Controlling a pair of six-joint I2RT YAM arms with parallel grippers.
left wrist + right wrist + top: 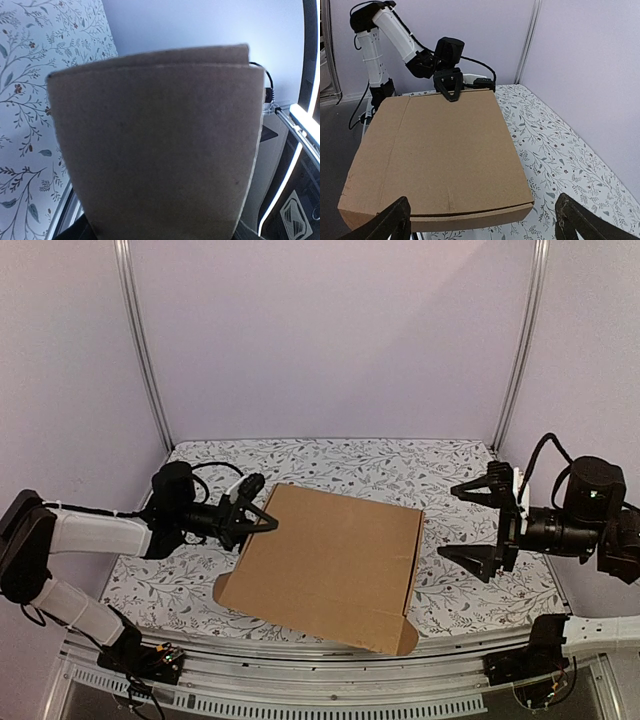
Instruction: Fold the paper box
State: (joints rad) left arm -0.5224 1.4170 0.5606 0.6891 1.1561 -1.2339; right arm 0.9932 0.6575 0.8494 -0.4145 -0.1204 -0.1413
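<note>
The paper box is a plain brown cardboard mailer held closed in the air above the floral table, with rounded tabs sticking out at its near corners. My left gripper is at the box's far left edge, shut on the cardboard. In the left wrist view the cardboard fills the space between the jaws and hides the fingers. In the right wrist view the box lies ahead, with the left gripper on its far edge. My right gripper is wide open and empty, just right of the box, not touching it; its fingertips frame the box's right edge.
The floral table cover is bounded by lilac walls behind and at both sides, with metal posts in the back corners. A metal rail runs along the near edge. The left arm's cable loops behind its wrist.
</note>
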